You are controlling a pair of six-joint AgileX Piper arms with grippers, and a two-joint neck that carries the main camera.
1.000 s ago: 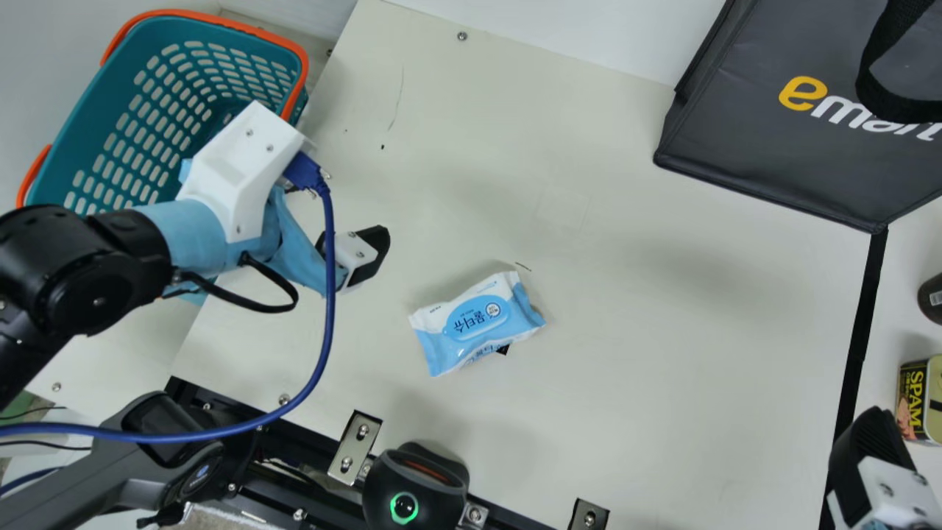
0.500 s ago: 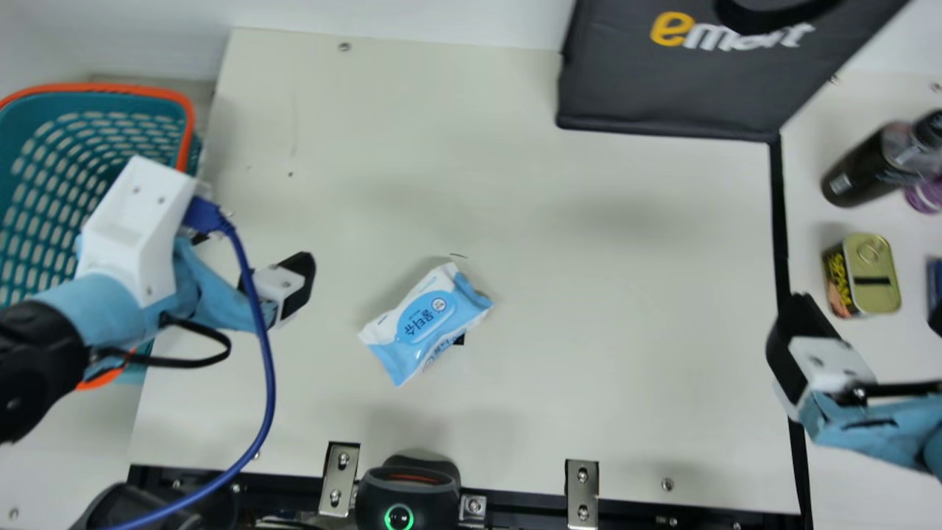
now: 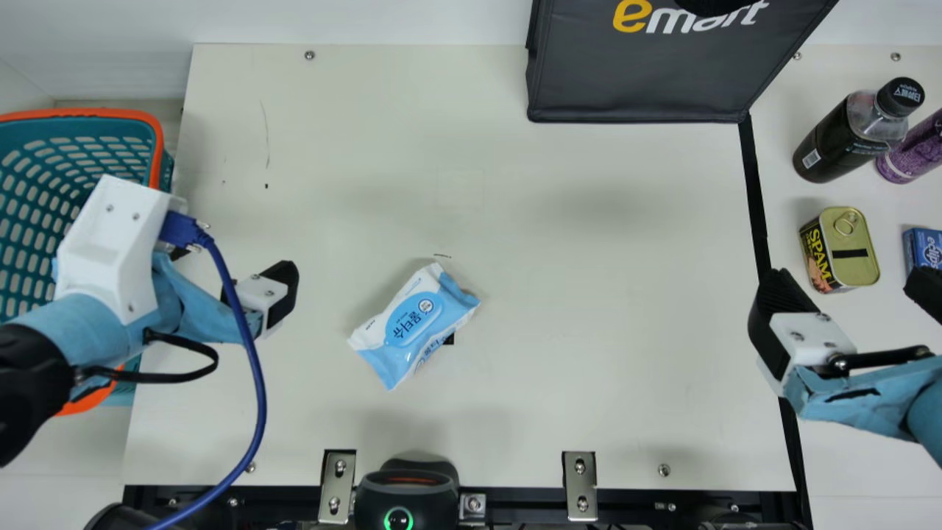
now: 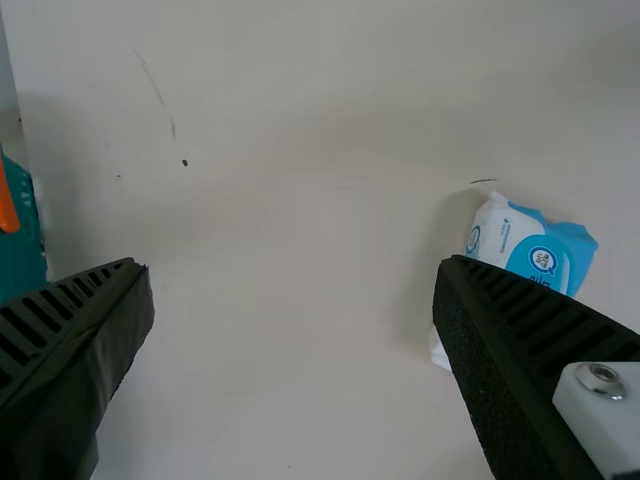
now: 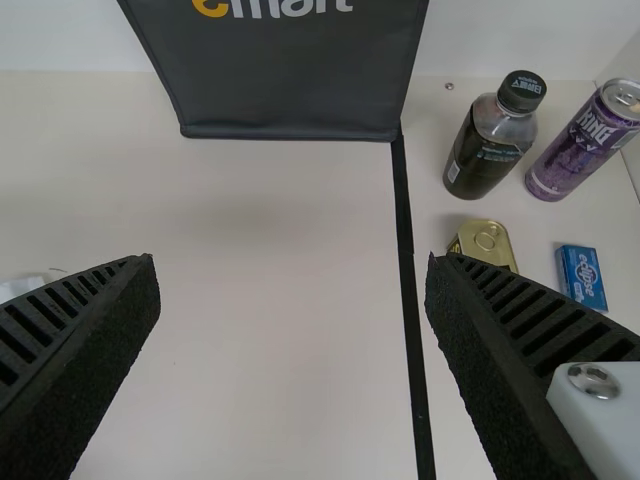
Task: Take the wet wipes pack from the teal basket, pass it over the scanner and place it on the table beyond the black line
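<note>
Only our neck camera has shifted its view since the earlier frame; the blue-and-white plastic wet wipes pack (image 3: 413,324) keeps its spot on the cream table (image 3: 589,309), out of the teal plastic basket with the orange rim (image 3: 81,169). We have our left hand (image 3: 234,258) spread, nothing pinched, between basket and pack, and our right hand (image 3: 845,283) spread and unfilled near the black line (image 3: 758,199). Beyond that line, taking up room, are a dark capped bottle (image 3: 839,143), a purple can (image 3: 912,151), a gold-lidded tin (image 3: 843,250) near our right hand and a small blue box (image 3: 923,249). We see the black scanner with its green ring (image 3: 412,504) at the near edge, and a dark grey fabric bag (image 3: 640,81) by the line's far end
</note>
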